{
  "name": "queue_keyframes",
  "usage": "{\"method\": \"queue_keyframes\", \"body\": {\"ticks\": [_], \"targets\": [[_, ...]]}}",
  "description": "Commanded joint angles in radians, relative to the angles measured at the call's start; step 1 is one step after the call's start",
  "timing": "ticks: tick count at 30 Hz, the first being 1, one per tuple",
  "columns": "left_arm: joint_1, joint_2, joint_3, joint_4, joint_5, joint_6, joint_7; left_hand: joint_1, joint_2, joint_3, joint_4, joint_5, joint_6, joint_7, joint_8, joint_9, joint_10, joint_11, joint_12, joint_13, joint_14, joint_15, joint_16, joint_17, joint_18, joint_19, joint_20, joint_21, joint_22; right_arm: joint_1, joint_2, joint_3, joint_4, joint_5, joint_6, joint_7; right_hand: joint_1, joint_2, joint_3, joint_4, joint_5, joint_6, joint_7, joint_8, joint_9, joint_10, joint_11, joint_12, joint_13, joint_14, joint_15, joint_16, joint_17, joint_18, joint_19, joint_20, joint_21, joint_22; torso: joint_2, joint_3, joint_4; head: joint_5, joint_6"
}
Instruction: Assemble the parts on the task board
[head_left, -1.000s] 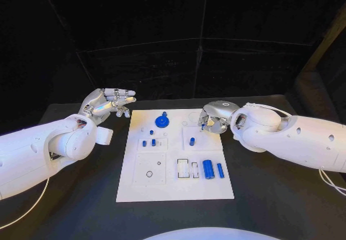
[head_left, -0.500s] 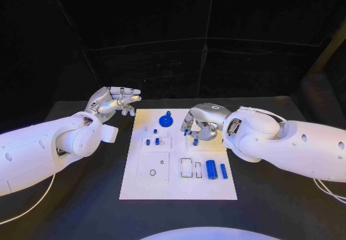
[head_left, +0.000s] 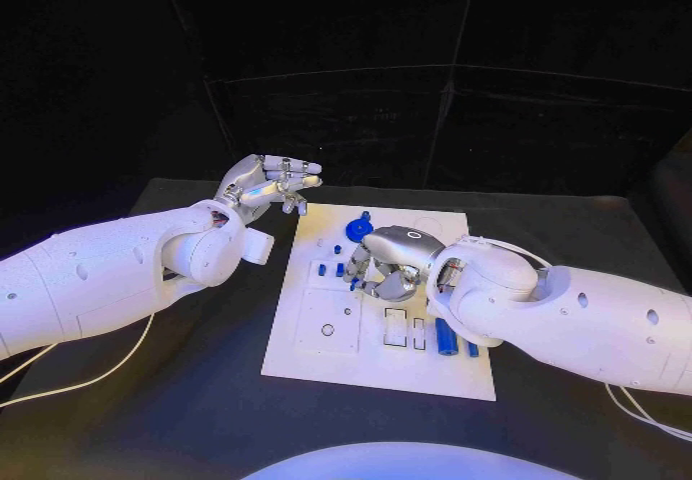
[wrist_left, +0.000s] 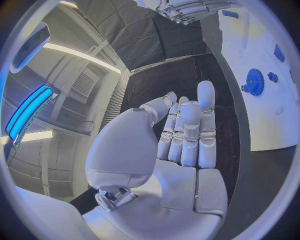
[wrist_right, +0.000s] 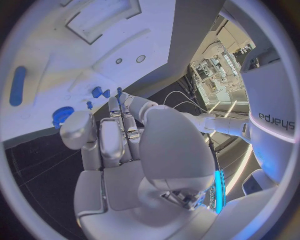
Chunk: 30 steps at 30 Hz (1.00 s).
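The board (head_left: 378, 375) lies on the table (head_left: 173, 400), and the right arm has swung across it since a second ago: the right hand (head_left: 381, 270), which hovered over the board's far right corner, now hangs over its middle. The whole view has shifted too, so the board's new slant is the camera's doing, not a move. The left hand (head_left: 268, 186) keeps its post beyond the board's far left corner, lifted, fingers loosely spread and holding nothing. The right hand's fingers are curled downward; in the right wrist view a thin blue peg (wrist_right: 119, 93) shows at its fingertips (wrist_right: 116, 107), but whether it is pinched or merely stands behind them cannot be told. Just past the hand sits the gear (head_left: 359, 229), beside the fingers the small pegs (head_left: 339, 267), and near the wrist the cylinder (head_left: 446, 335). The reach suggests a pick or an insertion at the middle sockets is beginning, with the other parts waiting.
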Motion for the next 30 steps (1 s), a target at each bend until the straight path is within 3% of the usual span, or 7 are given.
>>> {"method": "queue_keyframes", "body": {"ticks": [1, 12, 30], "targets": [[0.001, 0.003, 0.001, 0.000, 0.015, -0.019, 0.011, 0.003, 0.009, -0.004, 0.000, -0.003, 0.003, 0.001, 0.004, -0.001, -0.004, 0.002, 0.007, 0.001, -0.006, 0.000, -0.006, 0.000, 0.013, -0.007, 0.002, -0.005, -0.002, -0.016, 0.022, -0.007, -0.022, -0.010, -0.002, 0.016, -0.008, 0.000, 0.006, -0.001, 0.002, 0.006, 0.001, -0.003, 0.002, 0.006, 0.004, -0.003, 0.002, 0.025, -0.004, 0.005, 0.000, 0.001, 0.006, 0.001, 0.007, 0.001, 0.001, 0.0001, 0.0008, 0.015, -0.008], [0.002, 0.005, 0.001, 0.001, 0.032, -0.027, 0.016, 0.003, 0.009, -0.004, -0.001, -0.003, 0.003, 0.001, 0.004, -0.001, -0.005, 0.002, 0.007, 0.001, -0.006, 0.000, -0.005, 0.000, 0.013, -0.007, 0.002, -0.006, -0.002, -0.039, 0.060, -0.013, -0.062, -0.046, 0.011, 0.009, -0.009, 0.000, 0.006, -0.001, 0.002, 0.006, 0.001, -0.003, 0.002, 0.006, 0.004, -0.003, 0.002, 0.025, -0.004, 0.005, 0.000, 0.001, 0.006, 0.001, 0.007, 0.002, 0.001, 0.0009, -0.0017, 0.042, -0.026], [0.002, 0.007, 0.001, -0.003, 0.034, -0.019, 0.011, 0.004, 0.010, -0.004, -0.001, -0.003, 0.002, 0.002, 0.004, -0.001, -0.006, 0.002, 0.008, 0.001, -0.006, 0.000, -0.006, -0.001, 0.013, -0.007, 0.002, -0.006, -0.002, -0.042, 0.066, -0.015, -0.069, -0.074, 0.057, -0.002, -0.011, 0.000, 0.006, -0.001, 0.002, 0.005, 0.001, -0.004, 0.002, 0.005, 0.004, -0.003, 0.002, 0.025, -0.004, 0.005, 0.000, 0.001, 0.005, 0.001, 0.007, 0.001, 0.001, 0.0026, -0.0022, 0.056, -0.043]]}}
